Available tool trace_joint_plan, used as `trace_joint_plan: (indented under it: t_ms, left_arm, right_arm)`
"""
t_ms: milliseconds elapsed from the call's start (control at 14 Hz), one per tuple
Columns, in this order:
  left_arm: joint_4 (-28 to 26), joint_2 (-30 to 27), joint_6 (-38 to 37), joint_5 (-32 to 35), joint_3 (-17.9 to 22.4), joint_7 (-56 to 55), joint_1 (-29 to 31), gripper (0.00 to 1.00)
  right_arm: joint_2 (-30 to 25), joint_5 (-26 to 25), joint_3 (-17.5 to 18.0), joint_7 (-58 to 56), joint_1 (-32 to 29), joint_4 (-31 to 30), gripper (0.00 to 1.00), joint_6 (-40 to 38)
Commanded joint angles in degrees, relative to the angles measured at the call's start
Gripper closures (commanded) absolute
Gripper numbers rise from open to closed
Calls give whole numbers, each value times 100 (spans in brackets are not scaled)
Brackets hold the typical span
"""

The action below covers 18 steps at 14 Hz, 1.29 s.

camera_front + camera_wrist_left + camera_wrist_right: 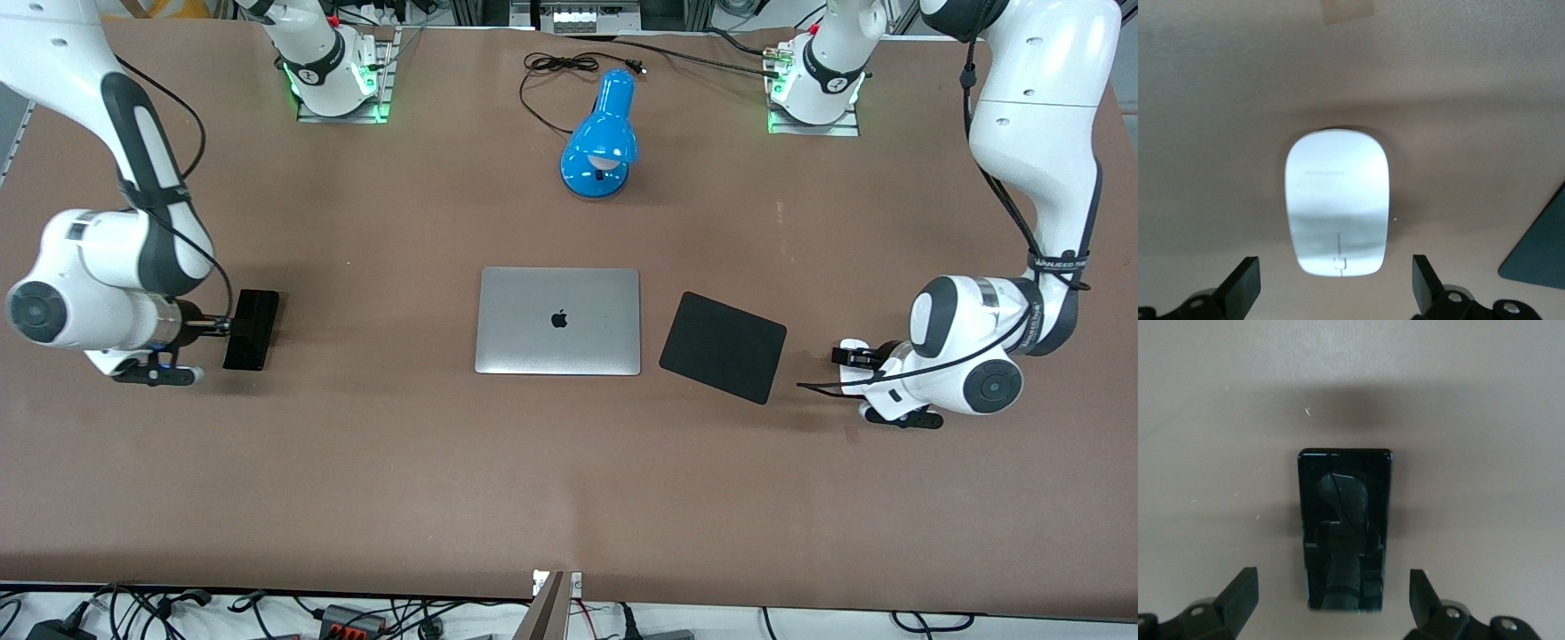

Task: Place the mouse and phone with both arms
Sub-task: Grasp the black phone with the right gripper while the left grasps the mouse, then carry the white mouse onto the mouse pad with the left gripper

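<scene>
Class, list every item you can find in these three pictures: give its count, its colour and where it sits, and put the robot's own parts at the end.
laptop: one, silver, closed, mid-table.
mouse pad: one, black, beside the laptop toward the left arm's end.
mouse: one, white, on the table beside the mouse pad, under the left gripper.
phone: one, black, on the table toward the right arm's end, under the right gripper.
lamp: one, blue, farther from the front camera than the laptop, black cord trailing.
table: one, brown.
left gripper: one, black, open, low over the mouse.
right gripper: one, black, open, low over the phone.
</scene>
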Motion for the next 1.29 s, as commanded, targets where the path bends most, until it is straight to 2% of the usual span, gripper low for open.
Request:
trace_joint_plan:
  t_ms: [0, 357, 429, 500, 643, 786, 1000, 1214]
  left_arm:
    - [180, 145, 31, 101, -14, 79, -26, 0]
    - [180, 285, 269, 102, -14, 70, -9, 0]
    - [180, 285, 269, 101, -5, 70, 0, 15]
    - [188, 277, 269, 101, -14, 18, 0, 37]
    - [197, 242, 260, 101, -14, -26, -35, 54]
    - [398, 224, 77, -29, -75, -158, -105, 55]
    - [628, 206, -767, -153, -224, -929, -438, 54]
    - [628, 127, -865, -197, -330, -1239, -825, 53]
  right_arm:
    - [121, -65, 65, 13, -130, -358, 0, 647]
    - [350, 5, 65, 22, -245, -332, 0, 666]
    - [368, 23, 65, 31, -245, -315, 0, 666]
    - [394, 49, 65, 31, -245, -306, 0, 675]
    - [464, 93, 73, 371, -236, -297, 0, 675]
    - [473, 85, 82, 374, -210, -288, 0, 675]
    - [473, 76, 82, 356, -183, -280, 0, 675]
    - [482, 85, 82, 303, -218, -280, 0, 657]
